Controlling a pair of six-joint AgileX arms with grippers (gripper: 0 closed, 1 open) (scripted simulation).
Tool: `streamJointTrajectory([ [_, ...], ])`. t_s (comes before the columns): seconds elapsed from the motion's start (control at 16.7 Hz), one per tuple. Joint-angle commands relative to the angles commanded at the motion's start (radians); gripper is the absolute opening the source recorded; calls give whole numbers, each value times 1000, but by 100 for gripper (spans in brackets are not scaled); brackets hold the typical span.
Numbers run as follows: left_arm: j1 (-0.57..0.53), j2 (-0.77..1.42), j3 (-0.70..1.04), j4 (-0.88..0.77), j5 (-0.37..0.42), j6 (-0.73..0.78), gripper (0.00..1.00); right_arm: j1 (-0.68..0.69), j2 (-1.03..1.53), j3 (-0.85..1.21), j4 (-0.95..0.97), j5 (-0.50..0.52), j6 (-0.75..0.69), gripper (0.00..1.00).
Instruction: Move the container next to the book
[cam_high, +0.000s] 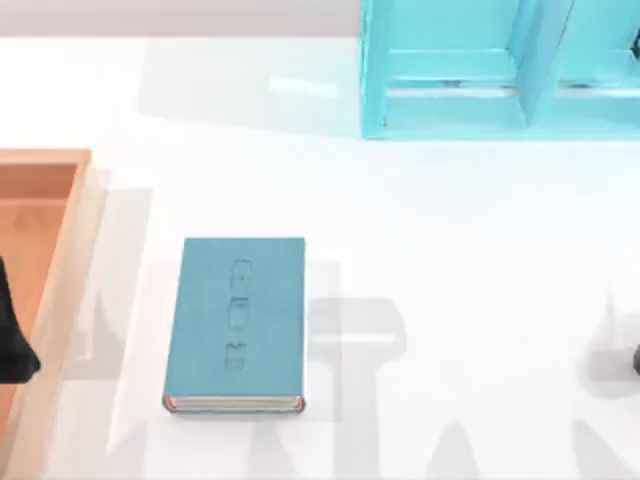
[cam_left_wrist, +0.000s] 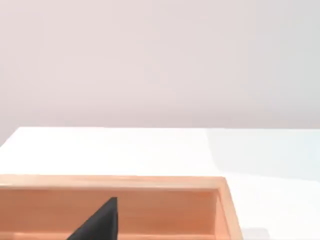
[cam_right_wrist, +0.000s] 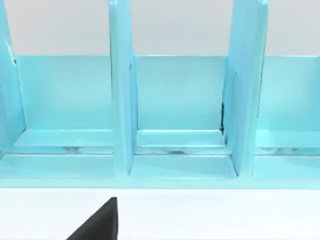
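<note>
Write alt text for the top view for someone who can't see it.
A teal book lies flat on a white table, left of centre. An orange wooden tray sits at the left edge with the left arm over it, and a cyan shelf stands at the back right.

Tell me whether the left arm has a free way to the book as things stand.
Probably yes. The left gripper sits over the wooden tray at the table's left edge, and the book lies flat just right of it, with only the tray's rim and bare table between.
</note>
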Motion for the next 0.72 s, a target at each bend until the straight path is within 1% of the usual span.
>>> streamJointTrajectory([
  [0.18, 0, 0, 0, 0, 0, 0, 100, 0, 12, 12, -12, 0, -12, 100],
  [0.36, 0, 0, 0, 0, 0, 0, 100, 5, 105, 105, -103, 2, -107, 100],
  [0.54, 0, 0, 0, 0, 0, 0, 100, 15, 291, 271, -270, 3, -296, 100],
  [0.72, 0, 0, 0, 0, 0, 0, 100, 27, 558, 467, -491, 1, -559, 100],
])
